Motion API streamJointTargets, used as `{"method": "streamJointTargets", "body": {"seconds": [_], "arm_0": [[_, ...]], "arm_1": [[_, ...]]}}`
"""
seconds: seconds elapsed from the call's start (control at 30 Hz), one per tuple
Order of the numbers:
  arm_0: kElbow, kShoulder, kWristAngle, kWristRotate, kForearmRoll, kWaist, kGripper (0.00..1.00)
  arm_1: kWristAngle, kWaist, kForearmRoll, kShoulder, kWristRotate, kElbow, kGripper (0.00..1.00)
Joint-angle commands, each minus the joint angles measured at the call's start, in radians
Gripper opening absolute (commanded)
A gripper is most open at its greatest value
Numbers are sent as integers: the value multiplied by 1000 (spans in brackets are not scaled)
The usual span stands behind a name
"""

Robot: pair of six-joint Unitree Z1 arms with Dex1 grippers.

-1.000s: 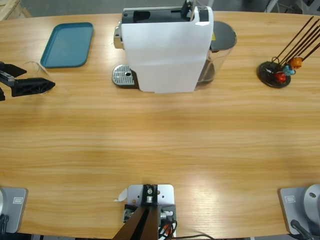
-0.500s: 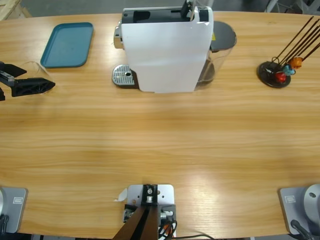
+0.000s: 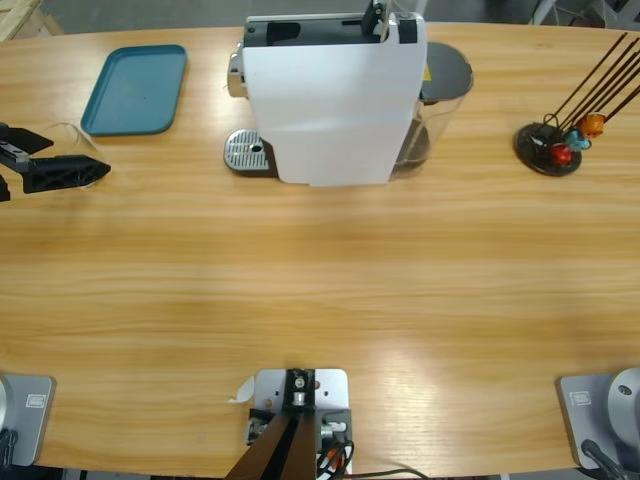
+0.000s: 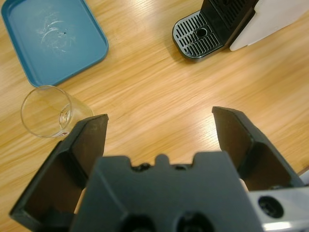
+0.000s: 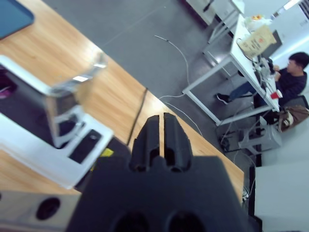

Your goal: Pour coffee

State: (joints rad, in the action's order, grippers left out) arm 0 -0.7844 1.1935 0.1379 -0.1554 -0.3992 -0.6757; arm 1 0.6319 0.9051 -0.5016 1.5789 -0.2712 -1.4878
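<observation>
Left tool (image 4: 159, 125): jaws spread wide, holding nothing, well above the counter (image 3: 320, 290) at its far left edge.
Glass (image 4: 46, 112): one, clear, just outside one jaw, probably next to be gripped.
Coffee: none visible; the glass looks empty.
Tray (image 3: 135, 88): one, blue, bare, just beyond the glass.
Coffee machine (image 3: 335, 95): one, far middle, its drip grate (image 3: 248, 152) unoccupied.
Right tool (image 5: 161, 140): jaws closed, empty, tilted up toward the room.
Capsule stand (image 3: 555, 140): one, far right.
</observation>
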Motion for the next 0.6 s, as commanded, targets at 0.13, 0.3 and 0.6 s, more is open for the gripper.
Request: {"method": "streamJointTargets", "body": {"seconds": [0.13, 0.3, 0.6], "arm_0": [[33, 12, 10, -3, 12, -11, 936], [32, 19, 9, -3, 13, -11, 936], [31, 25, 11, -3, 12, -11, 936]], "arm_1": [[26, 61, 5, 160, 30, -45, 0], [32, 62, -23, 187, 29, -95, 0], [32, 116, -66, 284, 20, -200, 0]]}}
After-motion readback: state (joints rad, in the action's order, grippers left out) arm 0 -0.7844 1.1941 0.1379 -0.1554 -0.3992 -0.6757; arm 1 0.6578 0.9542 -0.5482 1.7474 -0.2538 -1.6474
